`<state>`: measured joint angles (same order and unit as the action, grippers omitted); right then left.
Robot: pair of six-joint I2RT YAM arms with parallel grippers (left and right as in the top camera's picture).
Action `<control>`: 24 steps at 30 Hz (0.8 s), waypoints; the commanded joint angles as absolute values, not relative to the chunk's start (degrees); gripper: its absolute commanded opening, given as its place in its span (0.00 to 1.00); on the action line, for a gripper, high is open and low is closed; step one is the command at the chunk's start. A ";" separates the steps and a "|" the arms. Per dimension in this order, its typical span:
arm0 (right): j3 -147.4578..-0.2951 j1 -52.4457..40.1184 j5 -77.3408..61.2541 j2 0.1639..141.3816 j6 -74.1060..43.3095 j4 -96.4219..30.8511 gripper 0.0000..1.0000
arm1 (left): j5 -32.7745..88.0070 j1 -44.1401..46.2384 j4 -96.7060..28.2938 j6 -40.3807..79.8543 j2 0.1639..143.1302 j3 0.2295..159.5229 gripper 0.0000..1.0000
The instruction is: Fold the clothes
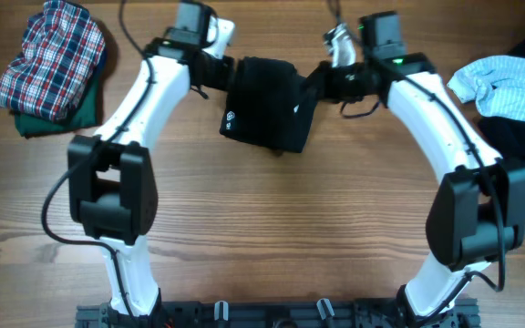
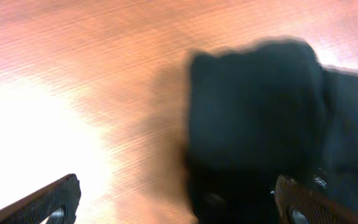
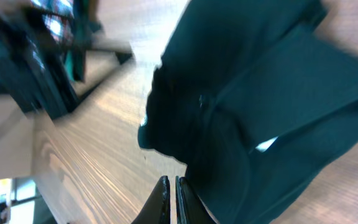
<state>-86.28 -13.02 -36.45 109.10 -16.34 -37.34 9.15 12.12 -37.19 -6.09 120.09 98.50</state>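
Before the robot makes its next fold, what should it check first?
1. Are the left jaws open wide, ready to grab? ok.
2. Are the right jaws shut on the black fabric T-shirt with the small white logo? ok.
3. Is cloth really pinched in the right jaws? ok.
4. Is the T-shirt lying flat and neat on the brown wooden table? not ok, it is folded into a compact packet.
5. Do the red-and-blue plaid cloth bundle and the light blue striped cloth lie apart from the T-shirt? ok.
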 commanded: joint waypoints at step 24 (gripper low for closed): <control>-83.92 -28.91 -2.11 116.46 -28.40 -36.77 0.04 | 11.27 0.38 -26.37 -8.56 117.82 98.56 1.00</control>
<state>-84.55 -29.19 -6.83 113.56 -29.52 -37.26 10.55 0.60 -26.39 -7.68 120.09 98.50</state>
